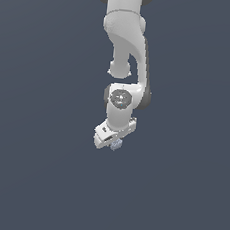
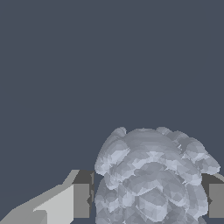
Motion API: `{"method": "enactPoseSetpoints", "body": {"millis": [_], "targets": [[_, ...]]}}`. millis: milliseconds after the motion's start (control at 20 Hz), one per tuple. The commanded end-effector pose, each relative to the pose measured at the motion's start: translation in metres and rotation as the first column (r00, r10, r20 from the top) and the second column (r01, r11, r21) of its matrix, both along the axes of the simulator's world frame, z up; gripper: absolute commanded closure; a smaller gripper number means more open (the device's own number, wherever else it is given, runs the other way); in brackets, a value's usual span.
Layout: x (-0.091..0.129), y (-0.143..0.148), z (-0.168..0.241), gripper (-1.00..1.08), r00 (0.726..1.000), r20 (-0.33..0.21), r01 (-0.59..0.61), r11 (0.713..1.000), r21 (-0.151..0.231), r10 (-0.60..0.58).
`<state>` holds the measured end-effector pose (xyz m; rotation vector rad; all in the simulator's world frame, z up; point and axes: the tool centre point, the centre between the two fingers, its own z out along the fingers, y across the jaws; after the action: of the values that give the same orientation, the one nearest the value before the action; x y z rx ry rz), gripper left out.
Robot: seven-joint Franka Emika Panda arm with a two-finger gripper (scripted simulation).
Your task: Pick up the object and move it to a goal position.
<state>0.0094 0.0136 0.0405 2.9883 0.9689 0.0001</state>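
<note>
Background is just flat dark slate-blue everywhere, no visible edges or table lines, so it's hard to say whether that's a floor or plain backdrop. In the exterior view the white jointed robot arm (image 1: 125, 47) comes down from 12 o'clock, bends through a round grey-capped joint near the middle of the frame, and ends in the white two-fingered gripper (image 1: 115, 144) a bit below centre, tilted so one end sits lower toward 7 o'clock. Right under it, peeking out at about 5 o'clock of the gripper body, is the tiny pale grey-blue bumpy lump (image 1: 116, 145), way smaller than the gripper itself. The wrist view makes it clearer: the lump (image 2: 153, 179) fills the space between the two dark grey finger pads (image 2: 82, 199), one at its 9 o'clock and the other at its 3 o'clock, both pressed right up against its jagged sides. So the claw is clamped on the lump. Can't tell if the lump touches anything underneath.
</note>
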Motion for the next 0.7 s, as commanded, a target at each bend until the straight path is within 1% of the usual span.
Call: {"method": "enactPoseSetpoints", "body": {"millis": [0,400,650], "targets": [[0.000,0.000,-0.001,1.08,1.000,0.000,0.000,1.000,0.000,0.000],[0.000,0.001,0.001,1.08,1.000,0.000,-0.001,1.000,0.000,0.001],[-0.001,0.009,0.015,1.08,1.000,0.000,-0.001,1.000,0.000,0.001]]}}
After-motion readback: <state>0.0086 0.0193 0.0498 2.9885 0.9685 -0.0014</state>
